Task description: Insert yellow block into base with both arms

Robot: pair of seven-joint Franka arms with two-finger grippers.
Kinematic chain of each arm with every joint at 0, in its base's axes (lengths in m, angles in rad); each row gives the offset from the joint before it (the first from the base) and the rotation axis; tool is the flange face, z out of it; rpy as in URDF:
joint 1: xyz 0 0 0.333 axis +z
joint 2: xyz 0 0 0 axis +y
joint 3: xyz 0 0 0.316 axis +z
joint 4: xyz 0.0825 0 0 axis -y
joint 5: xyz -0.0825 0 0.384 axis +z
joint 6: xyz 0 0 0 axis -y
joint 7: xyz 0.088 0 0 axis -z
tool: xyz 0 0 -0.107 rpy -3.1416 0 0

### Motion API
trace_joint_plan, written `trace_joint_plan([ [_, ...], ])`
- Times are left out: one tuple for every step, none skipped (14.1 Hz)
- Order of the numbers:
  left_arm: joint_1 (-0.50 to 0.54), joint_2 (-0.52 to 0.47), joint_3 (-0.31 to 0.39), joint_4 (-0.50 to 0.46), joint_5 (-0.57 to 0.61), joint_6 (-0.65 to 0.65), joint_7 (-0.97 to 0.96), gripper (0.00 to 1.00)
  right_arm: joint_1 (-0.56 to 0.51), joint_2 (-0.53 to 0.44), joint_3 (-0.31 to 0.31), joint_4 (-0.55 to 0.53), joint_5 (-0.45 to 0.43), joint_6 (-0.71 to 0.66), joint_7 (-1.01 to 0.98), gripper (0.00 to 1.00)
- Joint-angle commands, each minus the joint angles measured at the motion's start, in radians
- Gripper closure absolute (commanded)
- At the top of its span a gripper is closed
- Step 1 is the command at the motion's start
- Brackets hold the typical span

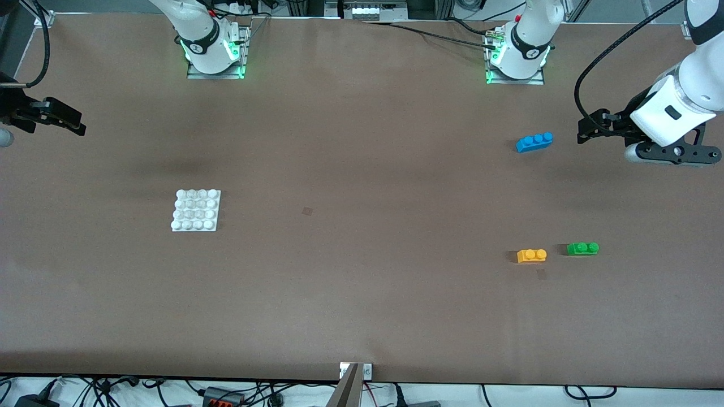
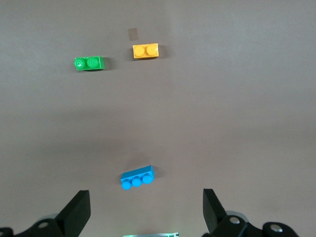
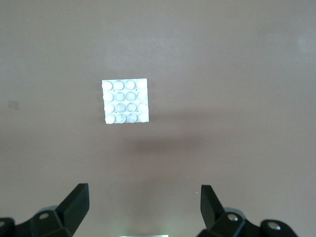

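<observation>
The yellow block (image 1: pixel 531 255) (image 2: pixel 145 51) lies flat on the brown table toward the left arm's end, studs up, apart from both grippers. The white studded base (image 1: pixel 195 210) (image 3: pixel 126 101) rests on the table toward the right arm's end. My left gripper (image 1: pixel 587 129) (image 2: pixel 146 200) hangs open and empty high above the table at the left arm's end. At the right arm's end my right gripper (image 1: pixel 76 123) (image 3: pixel 144 195) hovers open and empty over bare table, with the base in its wrist view.
A blue three-stud brick (image 1: pixel 534 141) (image 2: pixel 137 177) lies farther from the front camera than the yellow block. A green two-stud brick (image 1: pixel 582 248) (image 2: pixel 89 63) sits beside the yellow block. The arm bases (image 1: pixel 215 51) (image 1: pixel 517 56) stand along the table's back edge.
</observation>
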Motion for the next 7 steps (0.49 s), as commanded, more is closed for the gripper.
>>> trace_joint_plan([
  [0.008,0.014,-0.007,0.031,0.013,-0.022,-0.007,0.0,-0.008,-0.011,0.0,-0.012,0.019,0.009,0.014,0.0],
  [0.005,0.014,-0.007,0.036,0.016,-0.024,-0.008,0.0,-0.006,-0.011,0.0,-0.011,0.019,0.009,0.013,0.0],
  [0.008,0.014,-0.007,0.036,0.015,-0.024,-0.007,0.0,-0.006,-0.011,0.0,-0.011,0.018,0.006,0.014,0.0],
  [0.007,0.016,-0.007,0.036,0.016,-0.024,-0.008,0.0,-0.006,-0.011,0.0,-0.011,0.018,0.004,0.013,0.0],
  [0.007,0.019,-0.007,0.036,0.015,-0.024,-0.007,0.0,-0.008,-0.011,-0.001,-0.011,0.018,0.006,0.013,0.0],
  [0.008,0.02,-0.007,0.036,0.015,-0.025,-0.007,0.0,-0.006,-0.011,0.0,-0.011,0.018,0.006,0.013,0.0],
  [0.008,0.02,-0.007,0.036,0.015,-0.024,-0.007,0.0,-0.005,-0.01,0.0,-0.011,0.012,0.001,0.005,0.0],
])
